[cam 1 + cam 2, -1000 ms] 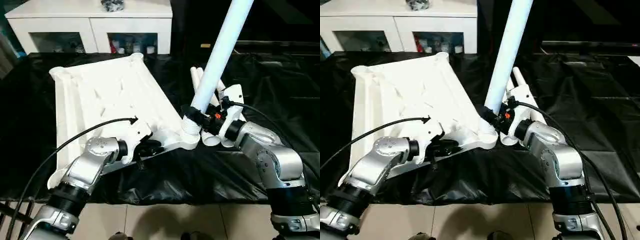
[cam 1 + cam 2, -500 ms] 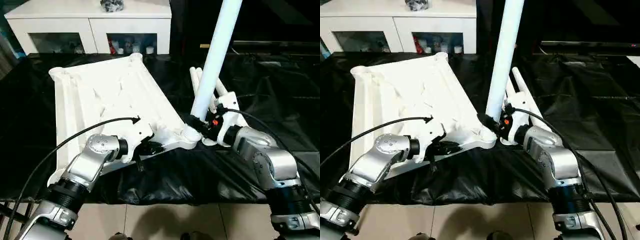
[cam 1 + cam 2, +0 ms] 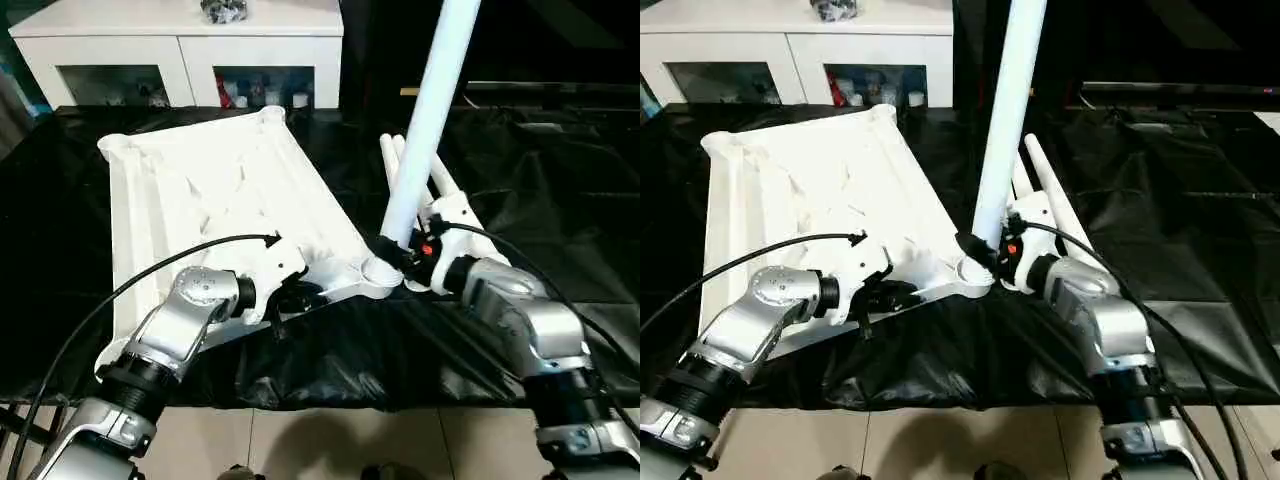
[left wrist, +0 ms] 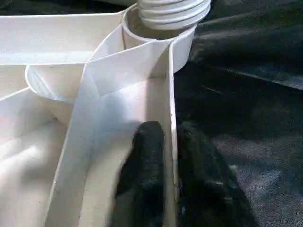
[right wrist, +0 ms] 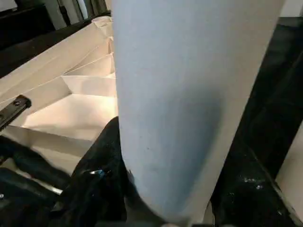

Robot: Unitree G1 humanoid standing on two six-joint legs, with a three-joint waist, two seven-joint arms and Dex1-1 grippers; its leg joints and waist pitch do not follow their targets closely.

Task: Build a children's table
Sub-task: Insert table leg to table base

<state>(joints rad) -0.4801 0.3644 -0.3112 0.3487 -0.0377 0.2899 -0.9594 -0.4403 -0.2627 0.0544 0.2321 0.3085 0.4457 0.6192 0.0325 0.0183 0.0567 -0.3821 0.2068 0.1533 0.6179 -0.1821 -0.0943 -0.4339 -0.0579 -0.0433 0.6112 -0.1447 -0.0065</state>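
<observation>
The white tabletop [image 3: 210,190] lies ribbed side up on the black-covered table. My left gripper [image 3: 300,295] is shut on its near rim wall [image 4: 170,94], one black finger on each side, close to the near right corner socket [image 3: 375,272]. A long white leg [image 3: 430,120] stands almost upright with its threaded end [image 4: 173,9] at that socket. My right gripper [image 3: 400,255] is shut on this leg [image 5: 180,94] just above the socket.
Three more white legs [image 3: 1058,195] lie on the black cloth [image 3: 560,180] behind my right wrist. A white glass-door cabinet [image 3: 180,40] stands beyond the table's far edge. The table's front edge runs just below my forearms.
My left gripper has closed on the tabletop's rim. The leg has swung more upright and its threaded end has sunk lower at the corner socket.
</observation>
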